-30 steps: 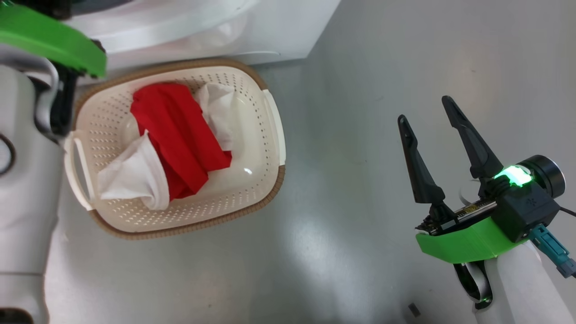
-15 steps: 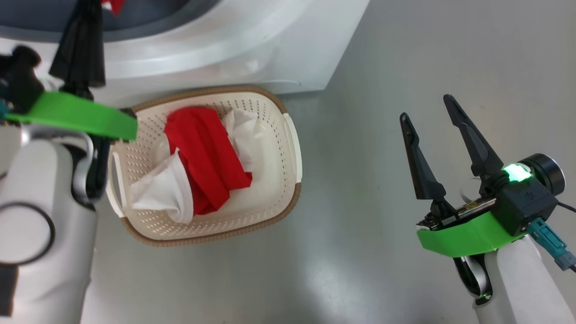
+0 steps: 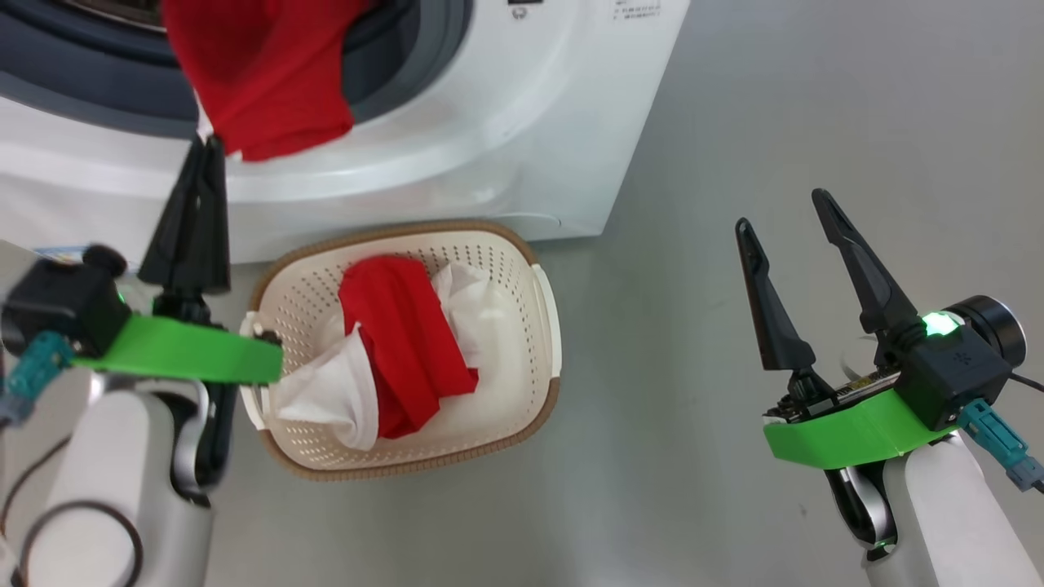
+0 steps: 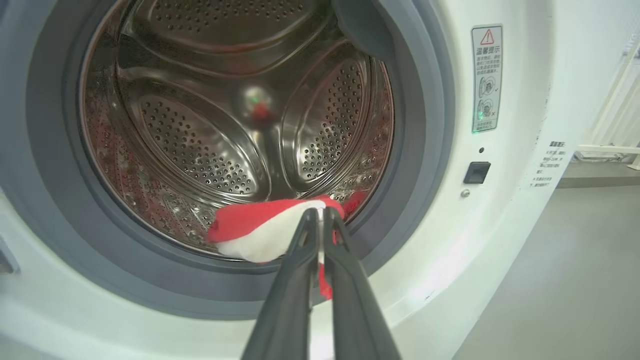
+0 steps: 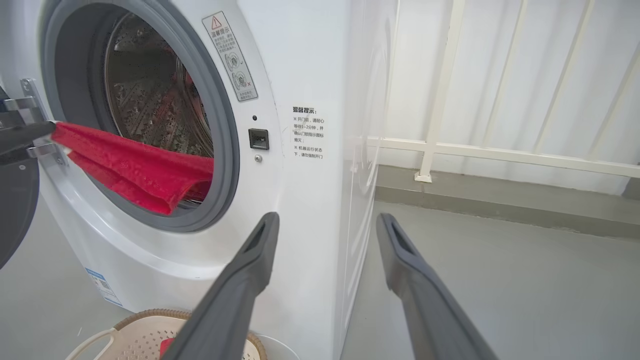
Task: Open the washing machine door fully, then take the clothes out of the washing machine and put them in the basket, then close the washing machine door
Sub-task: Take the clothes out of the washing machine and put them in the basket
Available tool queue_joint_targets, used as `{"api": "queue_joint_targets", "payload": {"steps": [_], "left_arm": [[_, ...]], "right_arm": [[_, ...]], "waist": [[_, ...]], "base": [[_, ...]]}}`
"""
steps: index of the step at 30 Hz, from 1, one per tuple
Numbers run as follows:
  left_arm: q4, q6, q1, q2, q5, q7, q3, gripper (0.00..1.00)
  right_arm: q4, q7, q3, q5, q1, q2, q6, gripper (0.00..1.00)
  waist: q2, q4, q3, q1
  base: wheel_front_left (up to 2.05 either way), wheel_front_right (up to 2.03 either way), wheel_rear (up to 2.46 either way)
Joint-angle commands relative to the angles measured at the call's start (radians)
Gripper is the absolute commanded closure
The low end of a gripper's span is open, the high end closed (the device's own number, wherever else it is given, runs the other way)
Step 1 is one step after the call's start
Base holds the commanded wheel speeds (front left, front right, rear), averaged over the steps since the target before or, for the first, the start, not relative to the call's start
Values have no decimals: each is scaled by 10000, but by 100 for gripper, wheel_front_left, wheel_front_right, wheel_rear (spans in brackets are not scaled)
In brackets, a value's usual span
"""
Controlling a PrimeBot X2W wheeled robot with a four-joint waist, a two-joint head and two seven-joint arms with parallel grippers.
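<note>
On the floor (image 3: 734, 98), just before the front of the washing machine (image 3: 489, 122) and below its opening: the basket (image 3: 506, 408), with clothes (image 3: 408, 350) heaped in it. Out of the drum (image 4: 210, 125) and across the opening's lower edge: one more garment (image 3: 269, 81), pinched at its near end between the closed fingers of the left gripper (image 3: 205, 143), left of the basket. Well to the right, over bare floor past the machine's front corner: the right gripper (image 3: 781, 210), fingers spread around nothing; at the opening's left side, the washing machine door (image 5: 12, 215) swung out.
</note>
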State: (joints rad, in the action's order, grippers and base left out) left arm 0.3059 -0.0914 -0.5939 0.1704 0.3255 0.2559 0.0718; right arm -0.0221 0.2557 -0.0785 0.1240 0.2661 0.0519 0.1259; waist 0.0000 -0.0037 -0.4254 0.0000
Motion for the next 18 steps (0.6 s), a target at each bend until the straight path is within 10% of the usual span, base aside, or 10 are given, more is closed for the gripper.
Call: {"api": "queue_joint_targets", "payload": {"steps": [1,18], "left_arm": [[-411,83,280,268,-84,58,-373,100],[-2454,465,3052,-104,-41,-149,-249,100]], "right_arm": [[184,61,-172,149,-191,-17,48,0],[-16,61,22,219,-820,-17,48,0]], "waist": [[0,110,344,0],[0,266,1924,0]], "base": [[0,0,0],[0,0,0]]}}
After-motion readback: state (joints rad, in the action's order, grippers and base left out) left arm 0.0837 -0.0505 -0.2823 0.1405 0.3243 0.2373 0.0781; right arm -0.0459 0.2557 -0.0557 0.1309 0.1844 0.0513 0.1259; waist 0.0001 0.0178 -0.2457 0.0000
